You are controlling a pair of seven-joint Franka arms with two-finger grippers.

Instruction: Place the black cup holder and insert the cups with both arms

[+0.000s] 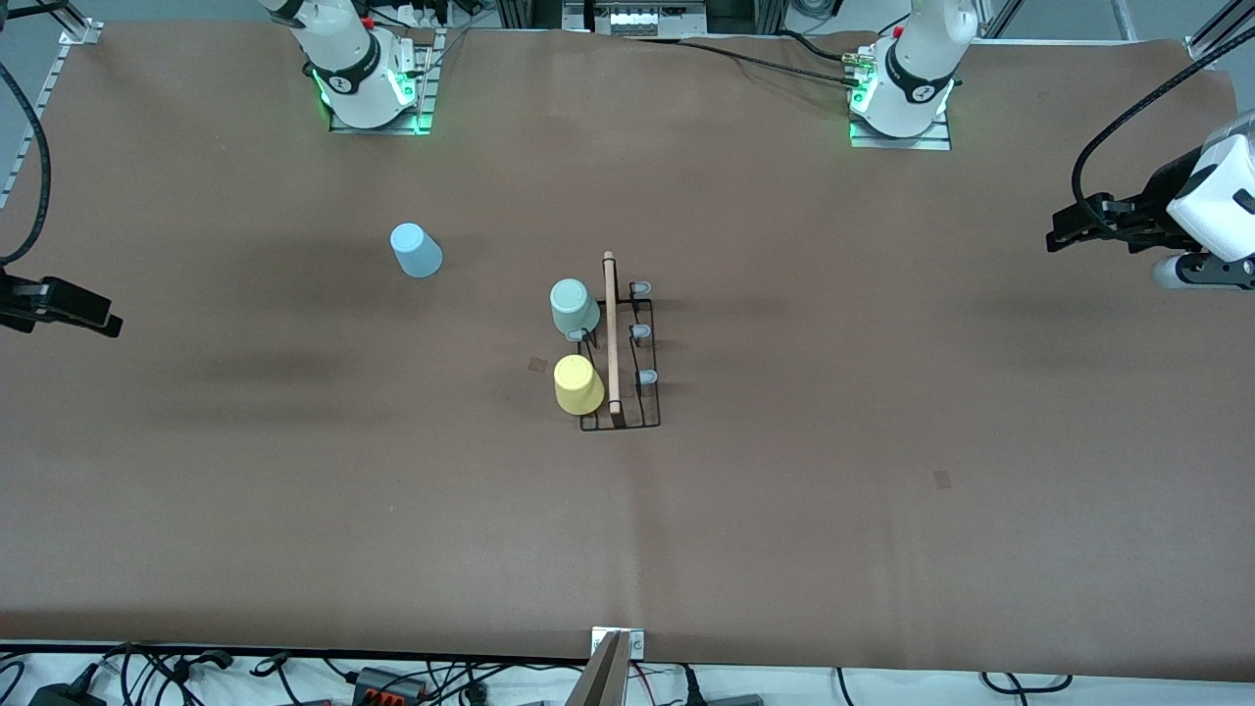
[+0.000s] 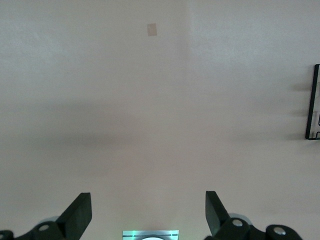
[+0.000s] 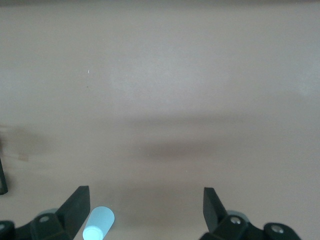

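Note:
The black cup holder stands at the table's middle, its wooden handle running toward the front camera; its edge shows in the left wrist view. A pale green cup and a yellow cup sit upside down on pegs on its right-arm side. A light blue cup stands upside down on the table toward the right arm's end; it also shows in the right wrist view. My left gripper is open and empty, high over its table end. My right gripper is open and empty, high over its end.
Three bare grey-blue pegs stand on the holder's left-arm side, and one between the two cups. Small tape marks lie on the brown table. Cables run along the table's edges.

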